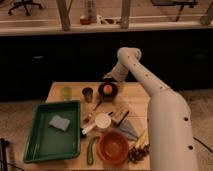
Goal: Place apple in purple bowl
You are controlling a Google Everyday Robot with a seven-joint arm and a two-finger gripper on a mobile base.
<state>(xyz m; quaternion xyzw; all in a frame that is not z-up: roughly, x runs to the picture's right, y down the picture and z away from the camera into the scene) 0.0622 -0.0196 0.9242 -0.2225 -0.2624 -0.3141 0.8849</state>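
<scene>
The apple (107,89), small, round and orange-red, lies inside the purple bowl (114,92), a small, almost black bowl at the back middle of the wooden table (137,95). My gripper (108,77) hangs just above and behind the bowl's far rim, at the end of the white arm that comes up from the lower right and bends down over the table's back edge. The gripper is apart from the apple.
A green tray (37,142) with a grey-blue sponge (60,122) fills the left front. A larger orange-red bowl (114,147), a white cup (103,121), a dark cup (88,93), a pale green cup (66,92), a green vegetable (91,150) and a dark grape-like cluster (136,154) crowd the table.
</scene>
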